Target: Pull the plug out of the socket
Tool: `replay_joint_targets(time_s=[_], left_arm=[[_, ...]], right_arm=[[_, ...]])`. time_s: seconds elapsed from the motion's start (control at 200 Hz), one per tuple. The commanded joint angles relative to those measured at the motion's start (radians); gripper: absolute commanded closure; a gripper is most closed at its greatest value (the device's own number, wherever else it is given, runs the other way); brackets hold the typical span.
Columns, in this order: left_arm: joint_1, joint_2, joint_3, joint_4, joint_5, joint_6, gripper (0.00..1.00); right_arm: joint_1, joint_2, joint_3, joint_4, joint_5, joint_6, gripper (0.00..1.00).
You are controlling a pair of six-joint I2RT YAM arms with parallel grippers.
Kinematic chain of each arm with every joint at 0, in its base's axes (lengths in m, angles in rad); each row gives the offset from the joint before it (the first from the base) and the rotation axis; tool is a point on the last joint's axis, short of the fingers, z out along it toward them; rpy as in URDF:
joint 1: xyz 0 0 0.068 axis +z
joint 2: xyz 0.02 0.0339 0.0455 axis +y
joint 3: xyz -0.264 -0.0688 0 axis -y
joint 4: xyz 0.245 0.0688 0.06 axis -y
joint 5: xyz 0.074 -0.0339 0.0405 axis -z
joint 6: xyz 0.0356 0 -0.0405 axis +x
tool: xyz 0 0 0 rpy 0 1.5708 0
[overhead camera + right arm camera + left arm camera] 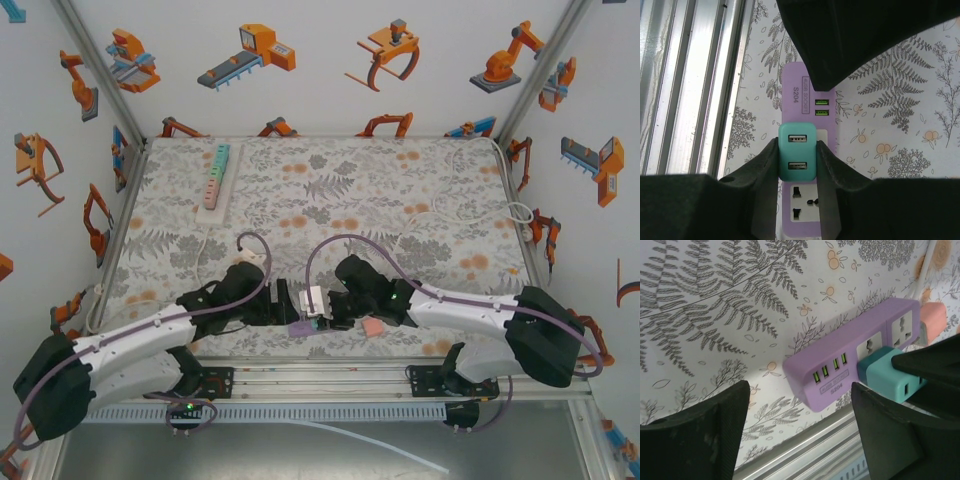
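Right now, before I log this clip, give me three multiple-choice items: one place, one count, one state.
1. Where does the purple power strip lie? A far left corner; B near edge of the table; C far right corner.
2. Lit green USB ports on its end, left wrist view? A two; B six; C four.
3. The right fingers and the teal plug? A shut on it; B open above it; C nowhere near it.
Answers: B, it lies beside the front rail; C, four glow in a row; A, both fingers press its sides.
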Motion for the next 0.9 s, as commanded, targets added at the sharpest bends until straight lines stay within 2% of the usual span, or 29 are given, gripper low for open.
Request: replay_joint_targets(time_s=[0.0, 0.085, 0.15, 0.461, 0.631, 0.896], left_arm=[[0.005, 0.071, 0.022, 0.082, 0.04, -0.013, 0.33], [0.003, 0.104, 0.029, 0.077, -0.022, -0.058, 0.43], [0.003, 0.117, 0.021, 0.103, -0.033, -0.065, 0.47], [0.002, 0.237, 0.069, 0.054, 0.04, -0.033, 0.54], [-0.011, 0.24, 0.068, 0.009, -0.01, -0.022, 0.6], [-0.032, 0.278, 0.107, -0.111, -0.072, 0.02, 0.6]], right_arm=[[0.006, 0.001, 0.014, 0.059, -0.034, 0.021, 0.79], [0.006, 0.001, 0.01, 0.07, -0.027, 0.03, 0.79], [0.004, -0.001, 0.008, 0.074, -0.018, 0.034, 0.79], [0.005, 0.009, -0.004, 0.123, 0.023, 0.039, 0.79], [0.005, 0.017, -0.005, 0.176, 0.091, 0.053, 0.81], [0.004, -0.003, 0.008, 0.233, 0.115, 0.068, 0.84]])
